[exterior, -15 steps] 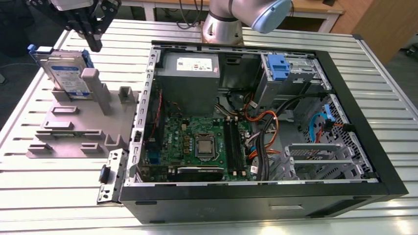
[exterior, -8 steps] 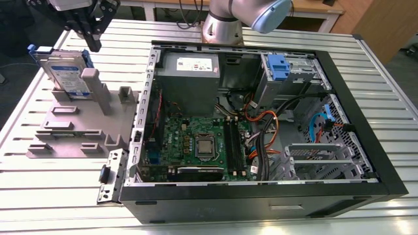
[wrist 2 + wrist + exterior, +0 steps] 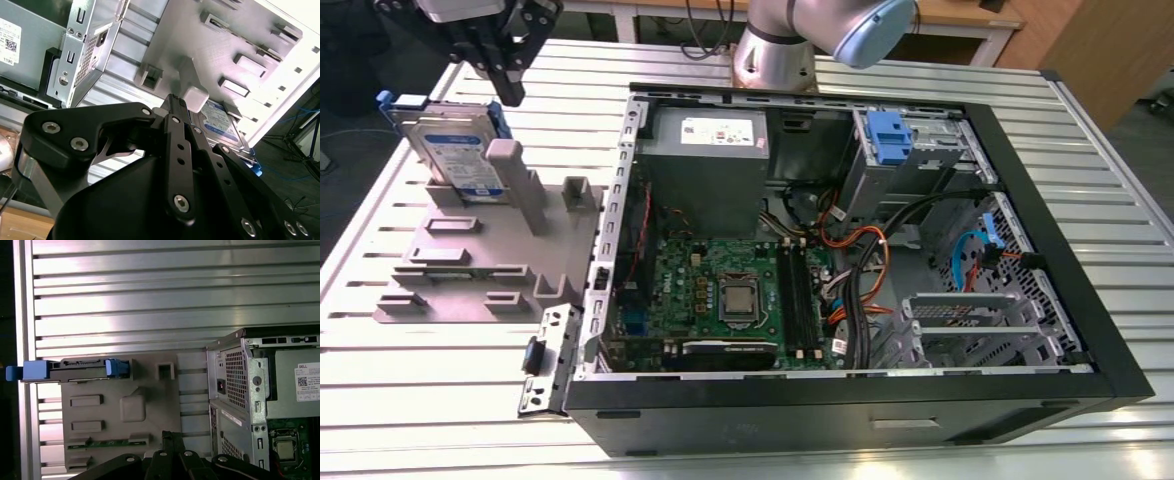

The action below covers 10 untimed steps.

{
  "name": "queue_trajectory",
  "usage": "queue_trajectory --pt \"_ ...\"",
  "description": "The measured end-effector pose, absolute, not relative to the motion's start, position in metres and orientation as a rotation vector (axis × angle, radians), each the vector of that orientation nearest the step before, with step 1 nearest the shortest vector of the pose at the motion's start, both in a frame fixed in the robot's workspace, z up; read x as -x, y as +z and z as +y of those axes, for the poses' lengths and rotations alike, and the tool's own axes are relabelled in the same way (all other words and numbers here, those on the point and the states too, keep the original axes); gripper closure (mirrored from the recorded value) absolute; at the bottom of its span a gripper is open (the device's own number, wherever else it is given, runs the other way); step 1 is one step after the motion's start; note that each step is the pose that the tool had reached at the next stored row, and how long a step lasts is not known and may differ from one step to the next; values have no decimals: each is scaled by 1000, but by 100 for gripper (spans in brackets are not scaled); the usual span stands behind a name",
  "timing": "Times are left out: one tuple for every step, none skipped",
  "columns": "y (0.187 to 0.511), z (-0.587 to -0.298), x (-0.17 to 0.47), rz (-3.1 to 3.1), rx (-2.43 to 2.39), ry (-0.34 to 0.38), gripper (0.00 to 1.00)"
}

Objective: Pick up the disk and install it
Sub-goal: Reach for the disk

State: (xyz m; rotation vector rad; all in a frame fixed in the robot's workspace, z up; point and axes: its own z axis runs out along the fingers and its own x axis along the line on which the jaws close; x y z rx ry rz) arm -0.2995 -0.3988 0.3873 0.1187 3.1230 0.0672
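Observation:
The disk (image 3: pixel 459 152), a silver drive with a white-and-blue label in a blue carrier, stands on edge in a slot of the grey fixture (image 3: pixel 478 262) at the exterior view's left. My gripper (image 3: pixel 510 94) hangs above and to the right of its upper end, apart from it, with its black fingers drawn together and nothing between them. In the second wrist view the fingertips (image 3: pixel 175 100) point toward the fixture, with the disk (image 3: pixel 220 123) beyond them. The first wrist view shows the disk (image 3: pixel 75 369) edge-on past the fingertips (image 3: pixel 172 436).
An open black computer case (image 3: pixel 1067 250) lies on the slatted metal table (image 3: pixel 440 390). Inside are a grey power supply (image 3: pixel 707 140), a motherboard (image 3: pixel 720 295), cables and a drive bay holding a bare blue bracket (image 3: pixel 889 136). The arm's base (image 3: pixel 774 55) stands behind the case.

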Motion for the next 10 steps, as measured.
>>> queue_trajectory --pt "387 -399 300 3123 -119 67 89" --pt "387 -399 300 3123 -119 67 89" --pt "387 -399 300 3123 -119 67 89" --pt "387 -399 301 3123 -119 67 89" --pt "387 -399 301 3123 -119 67 89" --pt "387 -399 301 3123 -119 67 89" --pt "387 -399 301 3124 -119 67 89" --pt "387 -399 302 3124 -119 67 89" --pt "387 -399 302 3124 -119 67 89" --pt "387 -399 302 3124 -119 67 89"
